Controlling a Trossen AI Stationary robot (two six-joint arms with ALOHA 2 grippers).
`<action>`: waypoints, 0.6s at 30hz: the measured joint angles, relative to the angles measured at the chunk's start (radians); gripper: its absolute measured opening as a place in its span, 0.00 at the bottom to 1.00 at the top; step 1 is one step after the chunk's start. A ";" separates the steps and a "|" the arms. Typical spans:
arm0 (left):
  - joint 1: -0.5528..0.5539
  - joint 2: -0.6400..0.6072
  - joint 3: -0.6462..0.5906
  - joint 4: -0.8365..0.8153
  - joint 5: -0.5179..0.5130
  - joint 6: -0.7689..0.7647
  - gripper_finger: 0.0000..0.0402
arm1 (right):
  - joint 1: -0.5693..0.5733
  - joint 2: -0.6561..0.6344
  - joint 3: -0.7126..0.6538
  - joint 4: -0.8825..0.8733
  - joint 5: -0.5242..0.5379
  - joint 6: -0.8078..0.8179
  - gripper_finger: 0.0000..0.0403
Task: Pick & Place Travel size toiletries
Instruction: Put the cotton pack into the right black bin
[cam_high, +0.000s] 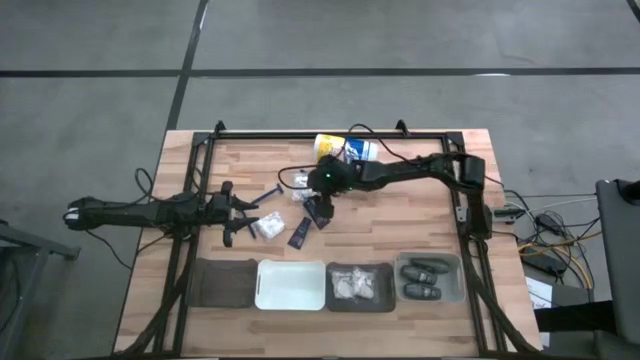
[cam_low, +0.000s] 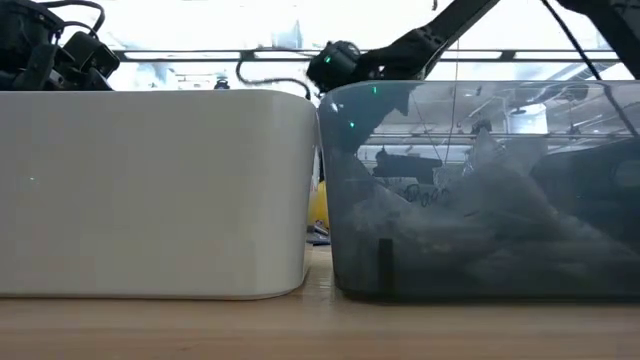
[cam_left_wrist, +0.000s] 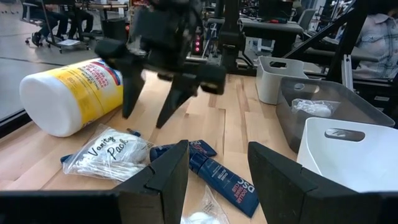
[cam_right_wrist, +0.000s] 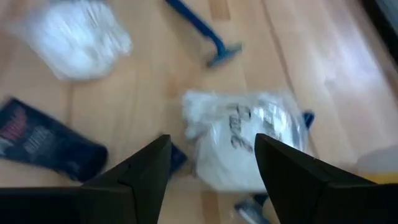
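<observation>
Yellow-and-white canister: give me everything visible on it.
The canister is a fat cylinder lying on its side on the wooden table, near the far edge. It looks like plastic: white rounded end toward the left wrist camera, yellow wrap with a blue-and-red label. In the high view it sits just behind the right arm's wrist. The right gripper hangs open in front of it, apart. Nothing visibly touches it but the table.

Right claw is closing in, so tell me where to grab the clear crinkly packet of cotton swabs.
Grip the clear crinkly swab packet across its bulging middle, from straight above. It lies flat on the wooden table, and the right claw is still above it, open.
</observation>
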 joint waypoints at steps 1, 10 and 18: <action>0.000 0.000 0.000 0.000 0.000 0.000 0.43 | -0.003 0.012 0.012 -0.020 0.000 -0.005 0.56; 0.000 0.001 0.000 0.000 0.000 0.000 0.43 | -0.019 0.076 0.055 -0.033 0.000 -0.014 0.55; 0.000 0.001 0.000 0.000 0.000 0.000 0.43 | -0.034 0.078 0.050 -0.038 0.001 -0.006 0.38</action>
